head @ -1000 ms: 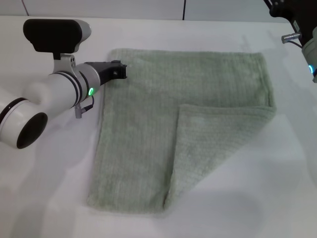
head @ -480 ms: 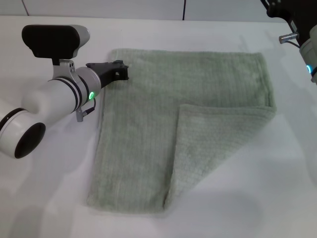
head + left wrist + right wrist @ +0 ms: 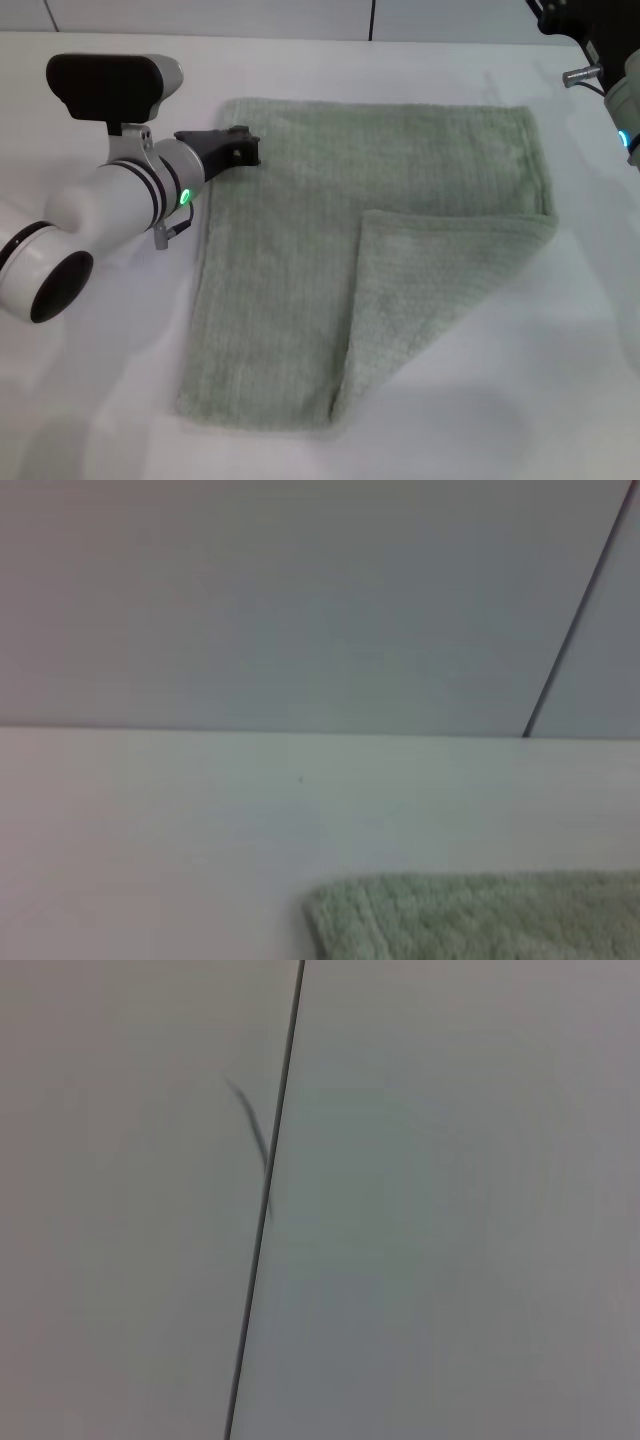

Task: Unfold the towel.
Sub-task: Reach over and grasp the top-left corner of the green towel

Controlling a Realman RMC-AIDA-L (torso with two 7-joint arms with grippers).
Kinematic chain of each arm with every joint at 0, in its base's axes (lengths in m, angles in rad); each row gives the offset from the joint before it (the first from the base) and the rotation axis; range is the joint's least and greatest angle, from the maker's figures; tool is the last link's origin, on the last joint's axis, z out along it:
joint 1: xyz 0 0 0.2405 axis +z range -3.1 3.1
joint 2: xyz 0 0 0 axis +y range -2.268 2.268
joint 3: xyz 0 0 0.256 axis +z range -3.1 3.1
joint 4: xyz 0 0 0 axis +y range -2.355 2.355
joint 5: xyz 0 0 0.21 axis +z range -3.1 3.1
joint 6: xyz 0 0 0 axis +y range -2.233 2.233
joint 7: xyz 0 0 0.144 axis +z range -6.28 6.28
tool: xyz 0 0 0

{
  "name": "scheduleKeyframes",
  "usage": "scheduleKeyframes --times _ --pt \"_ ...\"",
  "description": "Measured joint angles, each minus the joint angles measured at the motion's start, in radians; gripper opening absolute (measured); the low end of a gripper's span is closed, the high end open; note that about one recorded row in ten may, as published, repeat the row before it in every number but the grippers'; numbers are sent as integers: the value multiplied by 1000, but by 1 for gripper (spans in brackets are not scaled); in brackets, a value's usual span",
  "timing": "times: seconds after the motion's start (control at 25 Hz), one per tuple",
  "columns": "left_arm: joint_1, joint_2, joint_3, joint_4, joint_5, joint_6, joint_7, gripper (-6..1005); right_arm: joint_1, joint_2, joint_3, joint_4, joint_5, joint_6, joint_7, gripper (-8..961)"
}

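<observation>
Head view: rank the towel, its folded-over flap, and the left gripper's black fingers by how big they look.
1. towel
2. folded-over flap, part of the towel
3. left gripper, at the towel's far left corner

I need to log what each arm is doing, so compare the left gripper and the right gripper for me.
1. The left gripper sits at the towel's far left corner; the right gripper is off the cloth, beyond its far right corner.
2. The left gripper lies low by the table; the right gripper is cut off at the head view's edge.

Shared: both are dark, and neither visibly holds the towel.
</observation>
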Motion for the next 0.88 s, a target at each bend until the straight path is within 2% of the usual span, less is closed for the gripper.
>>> scheduleKeyframes --times 0.88 --pt "9 -3 41 -19 0 29 -36 -2 -2 0 -12 0 0 1 0 731"
